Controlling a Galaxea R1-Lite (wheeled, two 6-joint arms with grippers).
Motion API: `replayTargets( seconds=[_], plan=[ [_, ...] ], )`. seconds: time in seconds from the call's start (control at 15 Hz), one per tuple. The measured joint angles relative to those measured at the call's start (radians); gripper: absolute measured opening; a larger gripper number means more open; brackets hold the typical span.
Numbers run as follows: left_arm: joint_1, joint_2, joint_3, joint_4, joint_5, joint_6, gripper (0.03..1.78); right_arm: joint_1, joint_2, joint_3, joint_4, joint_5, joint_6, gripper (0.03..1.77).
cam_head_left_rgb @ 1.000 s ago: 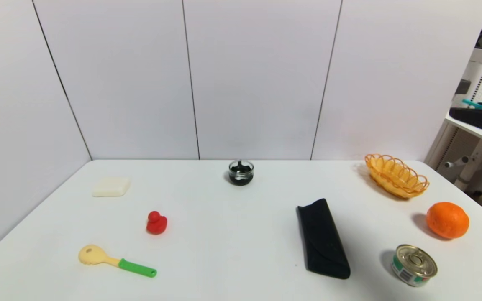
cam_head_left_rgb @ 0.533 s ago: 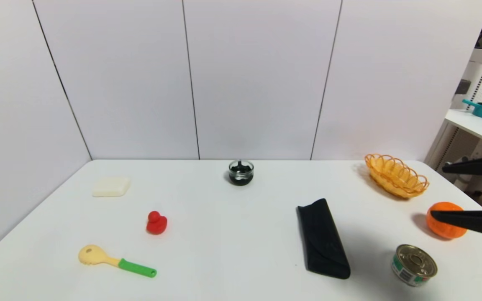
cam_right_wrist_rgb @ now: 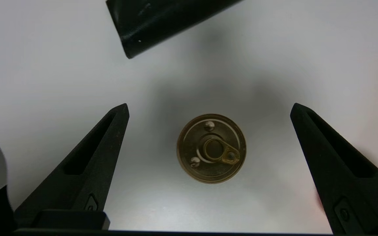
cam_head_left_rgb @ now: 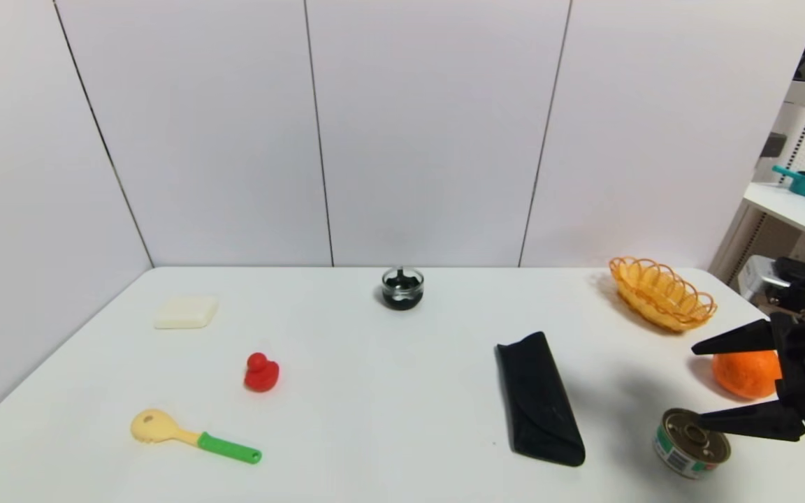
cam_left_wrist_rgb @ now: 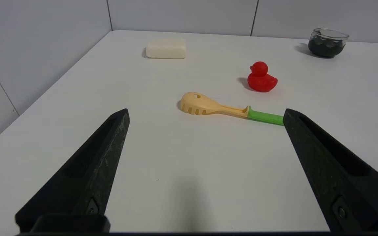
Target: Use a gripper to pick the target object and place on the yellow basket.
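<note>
The target object (cam_head_left_rgb: 692, 443), a squat tin can with a gold-coloured ridged lid and a green-and-white label, stands upright near the table's front right corner. My right gripper (cam_head_left_rgb: 697, 384) hangs open above it, having come in from the right. In the right wrist view the can's lid (cam_right_wrist_rgb: 211, 148) lies below and between the spread fingers of the gripper (cam_right_wrist_rgb: 209, 108), touching neither. The yellow basket (cam_head_left_rgb: 661, 293) sits empty at the back right. In the left wrist view my left gripper (cam_left_wrist_rgb: 206, 111) stays open and empty over the table's left side, out of the head view.
An orange (cam_head_left_rgb: 745, 374) lies just behind the can, partly covered by the right gripper. A black case (cam_head_left_rgb: 539, 398) lies to the can's left. Farther off are a dark glass jar (cam_head_left_rgb: 402, 288), a red duck (cam_head_left_rgb: 261, 372), a yellow-green spoon (cam_head_left_rgb: 193, 436) and a white block (cam_head_left_rgb: 186, 311).
My right gripper came in from the right edge and swung down and inward until it hung over the can. The can and the other objects have not moved.
</note>
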Motion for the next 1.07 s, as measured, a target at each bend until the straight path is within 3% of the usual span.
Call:
replayTargets(
  seconds=[0.33, 0.47, 0.73, 1.07],
  plan=[
    [0.0, 0.0, 0.0, 0.0, 0.0, 0.0, 1.69, -0.029, 0.131, 0.054, -0.154, 0.053, -0.086, 1.7],
    [0.0, 0.0, 0.0, 0.0, 0.001, 0.0, 1.69, -0.047, 0.157, 0.076, -0.16, 0.061, -0.135, 1.7],
    [0.0, 0.0, 0.0, 0.0, 0.0, 0.0, 1.69, -0.075, 0.17, 0.142, -0.159, 0.147, -0.205, 1.7],
    [0.0, 0.0, 0.0, 0.0, 0.0, 0.0, 1.69, -0.086, 0.161, 0.188, -0.16, 0.158, -0.251, 1.7]
  ],
)
